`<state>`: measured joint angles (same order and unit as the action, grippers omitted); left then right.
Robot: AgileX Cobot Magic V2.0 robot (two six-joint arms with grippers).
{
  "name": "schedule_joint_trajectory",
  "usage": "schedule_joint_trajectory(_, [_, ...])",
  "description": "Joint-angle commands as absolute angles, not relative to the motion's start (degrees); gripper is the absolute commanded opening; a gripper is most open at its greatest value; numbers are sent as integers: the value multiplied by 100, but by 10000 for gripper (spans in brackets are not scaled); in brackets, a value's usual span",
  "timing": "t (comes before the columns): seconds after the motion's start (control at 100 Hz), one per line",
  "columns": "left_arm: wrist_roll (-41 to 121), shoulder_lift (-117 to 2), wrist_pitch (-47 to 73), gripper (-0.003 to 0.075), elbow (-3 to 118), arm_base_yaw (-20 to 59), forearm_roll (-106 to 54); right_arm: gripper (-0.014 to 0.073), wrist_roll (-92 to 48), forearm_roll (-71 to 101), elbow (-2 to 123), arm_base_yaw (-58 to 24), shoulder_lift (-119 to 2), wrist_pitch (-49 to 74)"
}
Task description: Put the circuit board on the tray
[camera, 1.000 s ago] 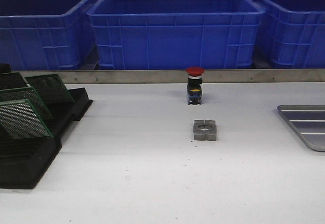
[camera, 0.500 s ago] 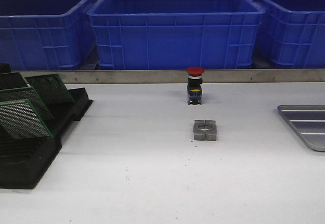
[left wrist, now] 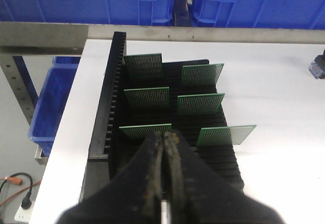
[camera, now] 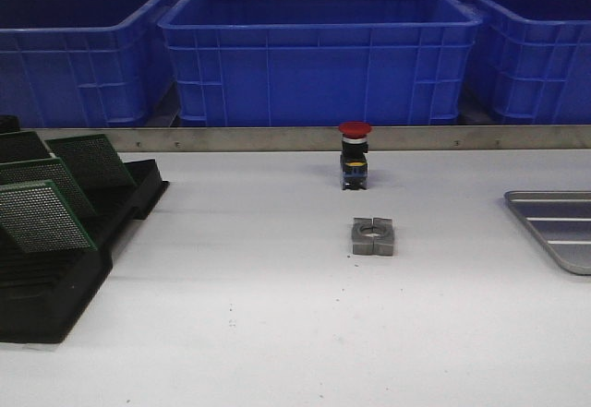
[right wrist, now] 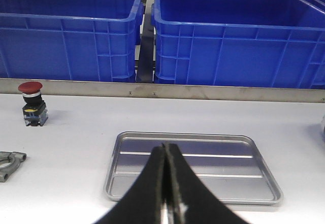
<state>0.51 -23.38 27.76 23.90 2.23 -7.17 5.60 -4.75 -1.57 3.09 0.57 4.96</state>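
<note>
Left claw [left wrist: 163, 150] hovering pinched shut, empty, just short of nearest circuit board [left wrist: 145, 130] standing in black slotted rack [left wrist: 114, 82]. Looking thin, stiff, light; gripping top edge. Right claw [right wrist: 165, 163] closed, empty, facing tray [right wrist: 193, 155].

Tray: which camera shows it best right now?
The right wrist view: the whole tray is visible there, empty, with its rim and ridged bottom, just beyond the shut right gripper. The front view catches only its left corner at the picture's edge. The left wrist view misses it.
</note>
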Motion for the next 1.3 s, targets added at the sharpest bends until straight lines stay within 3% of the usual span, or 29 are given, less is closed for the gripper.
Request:
schedule_joint_trajectory(0.0, [37,-2790,2529,33,2798,211,-796,-64,574,-541,-166,327,171,68])
schedule_joint_trajectory(0.2, [1011,-3604,2501,319,3031,211,-809,-64,574,-541,-166,327,171,68])
schedule_joint_trajectory(0.27, [1698,-3826,2369,366,3031,211,-820,-64,574,-541,-166,327,171,68])
schedule_joint_trajectory(0.61, [5777,-4971,2264,367,3139,543,-819,-64,574,-541,-166,327,171,68])
schedule_joint_trajectory(0.86, [6757,-6098,2279,367,3567,947,-806,-64,574,-541,-166,327,171,68])
schedule_joint_trajectory(1.29, [7132,-7514,2527,365,3924,965,-425,-64,574,-541,-166,327,171,68])
